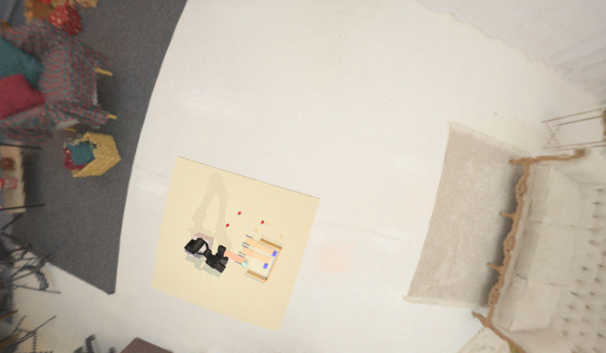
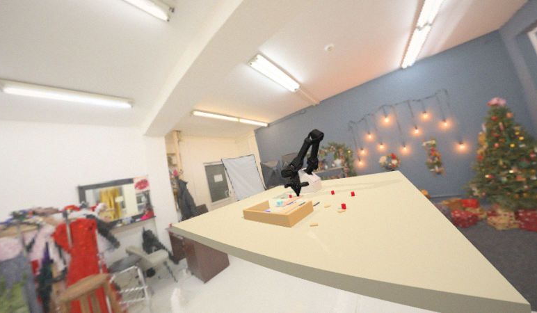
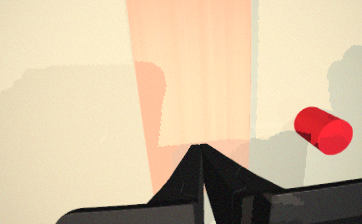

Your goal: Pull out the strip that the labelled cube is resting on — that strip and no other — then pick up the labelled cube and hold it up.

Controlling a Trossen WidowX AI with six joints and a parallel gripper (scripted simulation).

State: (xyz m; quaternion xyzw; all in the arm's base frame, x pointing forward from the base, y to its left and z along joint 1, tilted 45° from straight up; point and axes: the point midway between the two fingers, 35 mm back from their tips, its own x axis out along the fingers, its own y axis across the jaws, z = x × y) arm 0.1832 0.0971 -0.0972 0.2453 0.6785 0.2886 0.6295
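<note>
From the top view, I saw the gripper [image 1: 229, 259] just outside the tray's [image 1: 257, 276] open side, over the near end of the strip [image 1: 235, 256]. The cube [image 1: 243, 263] sat on that strip, just outside the tray mouth.

On the exterior view, the cube [image 2: 279, 202] sat above the tray [image 2: 276, 216], with the gripper [image 2: 297, 191] beyond it; I could not tell contact from there.

At the wrist, I saw the fingers pressed together on the strip's [image 3: 192, 75] thin end. A red cylinder [image 3: 323, 130] lay on the table beside the strip.
</note>
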